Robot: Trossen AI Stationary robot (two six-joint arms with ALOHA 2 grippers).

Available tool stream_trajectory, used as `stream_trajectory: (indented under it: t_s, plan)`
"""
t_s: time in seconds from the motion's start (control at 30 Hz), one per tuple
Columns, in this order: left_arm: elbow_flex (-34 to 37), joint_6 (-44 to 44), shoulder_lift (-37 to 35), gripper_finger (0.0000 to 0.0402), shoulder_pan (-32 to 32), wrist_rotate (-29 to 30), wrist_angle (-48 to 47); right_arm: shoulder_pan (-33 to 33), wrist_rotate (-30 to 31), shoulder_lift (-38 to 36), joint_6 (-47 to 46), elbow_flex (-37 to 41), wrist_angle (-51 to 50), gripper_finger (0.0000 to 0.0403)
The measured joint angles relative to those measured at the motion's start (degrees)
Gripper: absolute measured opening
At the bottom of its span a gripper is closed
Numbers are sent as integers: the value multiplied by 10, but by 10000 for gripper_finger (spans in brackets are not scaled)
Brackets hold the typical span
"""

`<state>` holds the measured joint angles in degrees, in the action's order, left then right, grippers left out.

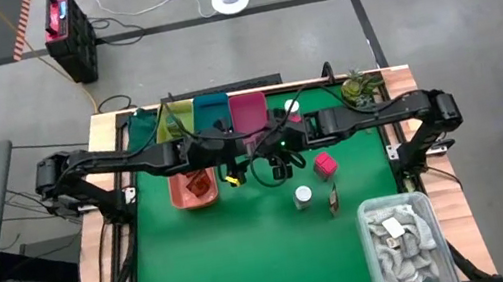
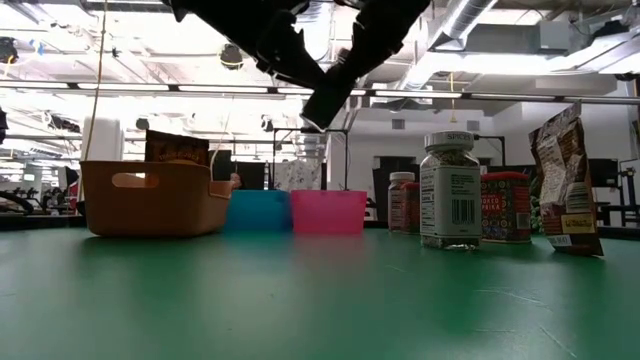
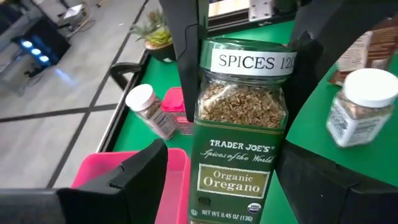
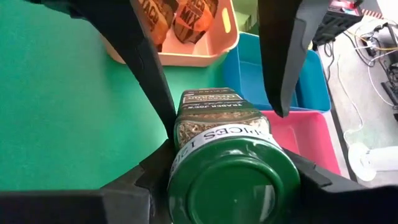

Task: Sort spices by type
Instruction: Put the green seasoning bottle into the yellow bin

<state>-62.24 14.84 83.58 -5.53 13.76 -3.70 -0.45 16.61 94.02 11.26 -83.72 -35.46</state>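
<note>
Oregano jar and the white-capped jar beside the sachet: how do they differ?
The oregano jar has a green lid and dark green label; the white-capped jar has a white lid and pale label. The oregano jar is gripped aloft by the right end effector, the open left end effector around it; the white-capped jar stands upright on the green mat. Both are clear spice jars.

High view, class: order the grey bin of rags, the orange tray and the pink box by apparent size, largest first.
1. grey bin of rags
2. orange tray, partly covered by an arm
3. pink box
</note>
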Motion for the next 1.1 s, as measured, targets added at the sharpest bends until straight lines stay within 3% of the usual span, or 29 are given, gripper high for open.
stream_trajectory:
  t_s: [0.2,0.53,0.63,0.87,1.1]
  plan:
    - [0,4,0,270,0,-5,-2,0,-2,0,0,0,6,226]
    - [-1,10,0,216,-2,-9,-34,11,-6,0,23,-6,46,229]
    - [0,12,0,194,-2,-9,-35,12,-7,0,25,-6,50,242]
    - [0,8,0,194,-2,-5,-35,8,-9,-1,17,-6,47,286]
    - [1,10,-6,201,-4,-1,-51,9,-6,-12,2,-50,-42,323]
